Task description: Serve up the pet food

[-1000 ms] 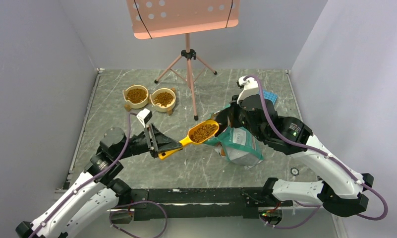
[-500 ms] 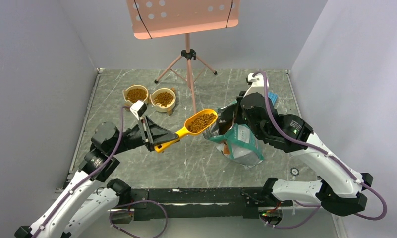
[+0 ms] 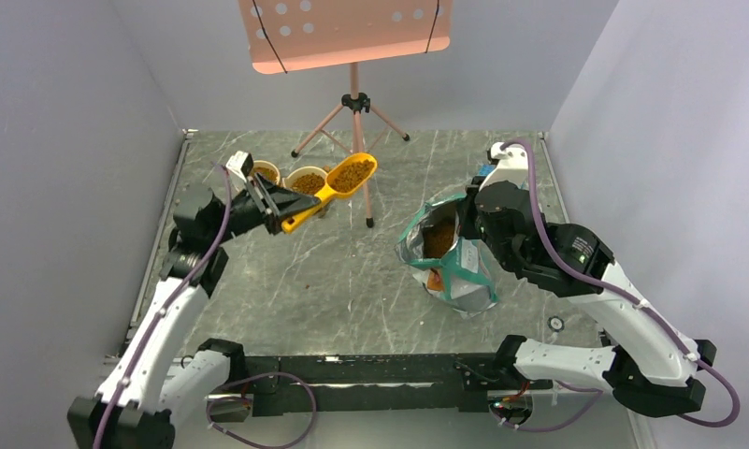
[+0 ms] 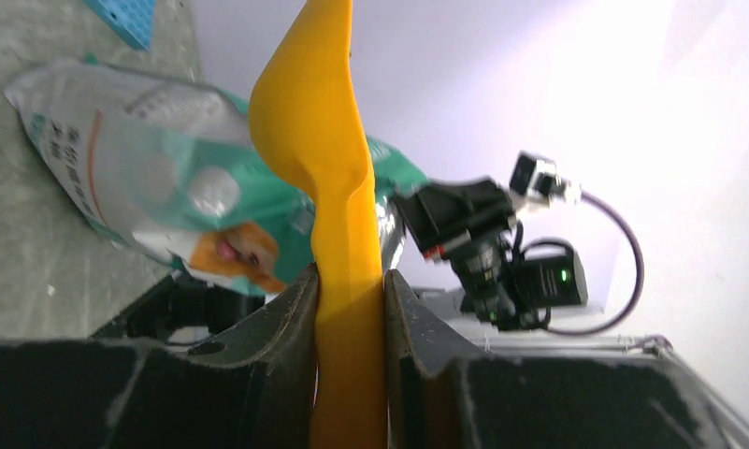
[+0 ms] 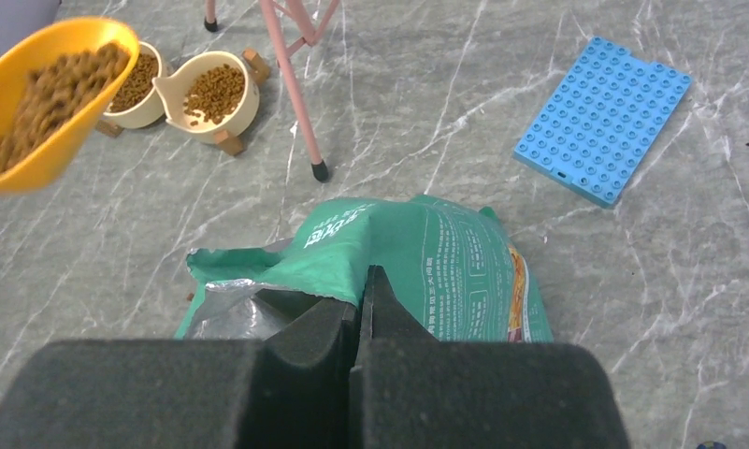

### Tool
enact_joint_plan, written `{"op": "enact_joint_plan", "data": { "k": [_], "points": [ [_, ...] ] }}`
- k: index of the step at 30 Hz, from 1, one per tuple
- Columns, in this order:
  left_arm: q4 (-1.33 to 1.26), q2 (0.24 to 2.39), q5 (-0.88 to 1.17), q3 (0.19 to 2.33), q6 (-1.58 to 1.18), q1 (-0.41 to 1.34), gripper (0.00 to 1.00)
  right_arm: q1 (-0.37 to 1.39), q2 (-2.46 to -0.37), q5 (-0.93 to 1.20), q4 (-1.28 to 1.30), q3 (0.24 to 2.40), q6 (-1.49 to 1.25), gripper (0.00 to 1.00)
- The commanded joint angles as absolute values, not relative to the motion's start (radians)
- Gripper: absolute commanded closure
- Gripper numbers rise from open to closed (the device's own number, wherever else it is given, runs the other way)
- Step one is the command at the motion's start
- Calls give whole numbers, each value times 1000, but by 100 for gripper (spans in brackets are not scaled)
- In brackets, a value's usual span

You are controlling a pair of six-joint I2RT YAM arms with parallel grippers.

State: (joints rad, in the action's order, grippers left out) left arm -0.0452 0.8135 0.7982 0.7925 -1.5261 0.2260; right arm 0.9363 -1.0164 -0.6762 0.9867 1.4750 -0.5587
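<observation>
The left gripper (image 3: 279, 211), clamped on the yellow scoop (image 3: 325, 192) by its handle, is carrying the pet food (image 3: 352, 174) away from the bag (image 3: 456, 271), and it is now high beside the bowls (image 5: 207, 123) (both already holding kibble). The right gripper (image 5: 361, 313) is pinching the bag's rim with its fingers together, so pouring is probably coming next.

Grey marbled table (image 3: 352, 281). Two cream bowls (image 5: 200, 118) holding pet food (image 5: 211, 92) sit side by side toward the far left corner, pink tripod stand (image 3: 355, 101) at the far edge's middle. Green bag (image 3: 454, 271) lies right of centre, blue studded plate (image 5: 602, 120) near the far right corner.
</observation>
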Motion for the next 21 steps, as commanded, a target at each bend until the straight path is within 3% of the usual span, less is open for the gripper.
{"op": "enact_joint_plan", "data": {
  "k": [1, 13, 21],
  "points": [
    [-237, 959, 877, 845, -1452, 146, 100, 932, -981, -708, 975, 1494, -546, 100],
    [-478, 1255, 977, 801, -1356, -103, 100, 933, -956, -713, 989, 1517, -503, 100],
    [-404, 1394, 1023, 809, -1223, -230, 100, 933, -923, -741, 1010, 1508, -530, 100]
  ]
}}
